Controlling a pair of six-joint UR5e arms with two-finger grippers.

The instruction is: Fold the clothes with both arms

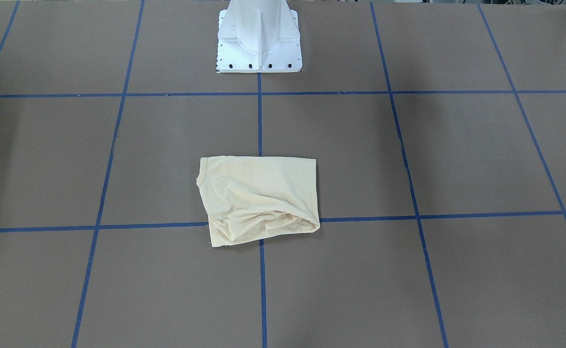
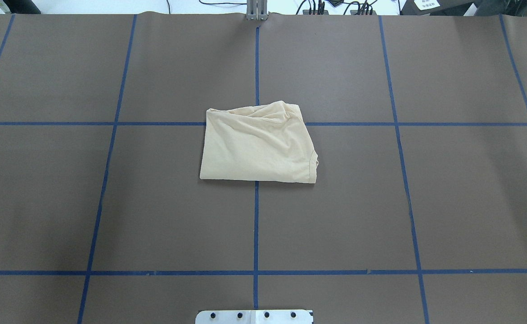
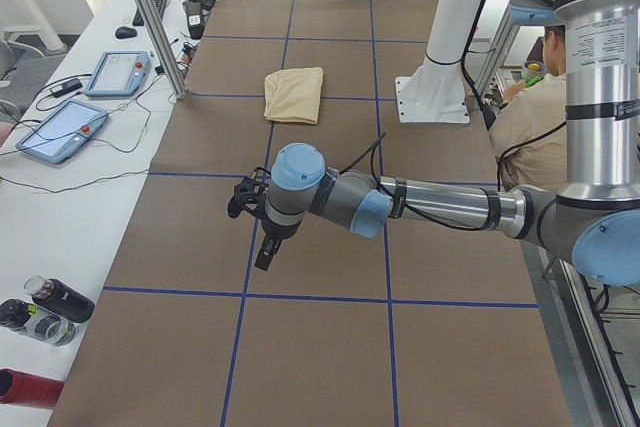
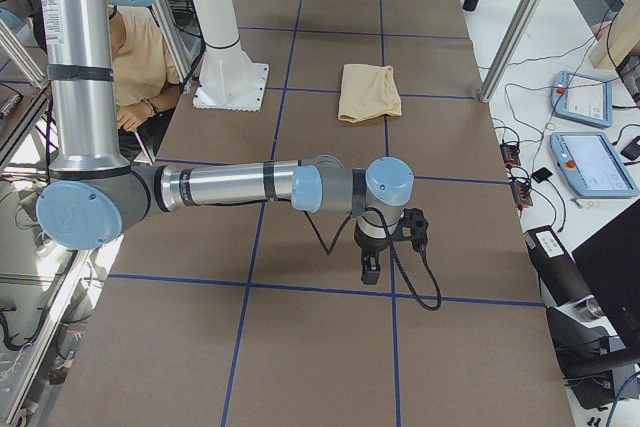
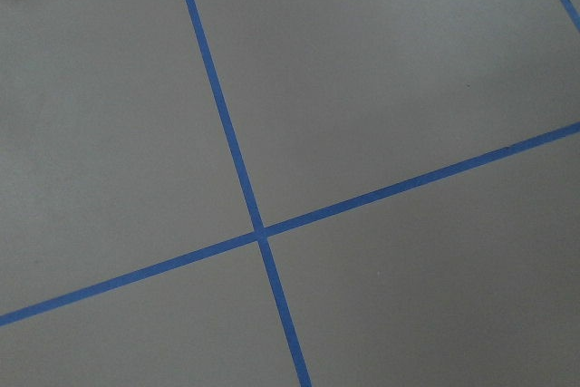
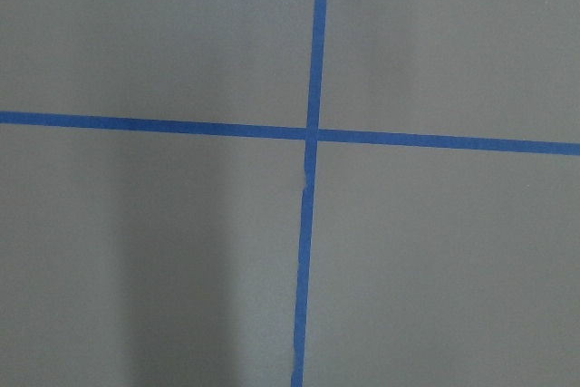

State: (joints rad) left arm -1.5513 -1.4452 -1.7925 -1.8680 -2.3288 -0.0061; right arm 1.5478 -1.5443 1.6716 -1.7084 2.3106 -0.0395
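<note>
Left gripper (image 3: 268,252), right gripper (image 4: 371,269) over table (image 1: 408,290), opening: cannot tell; folded shirt (image 1: 258,193) well apart.

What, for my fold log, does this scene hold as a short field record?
garment: pale cream-yellow knit shirt, folded into a compact, slightly rumpled packet
location: centre of brown table, over a blue tape crossing
left gripper: away from shirt, open or shut unclear
right gripper: away from shirt, open or shut unclear
print: not visible
</note>
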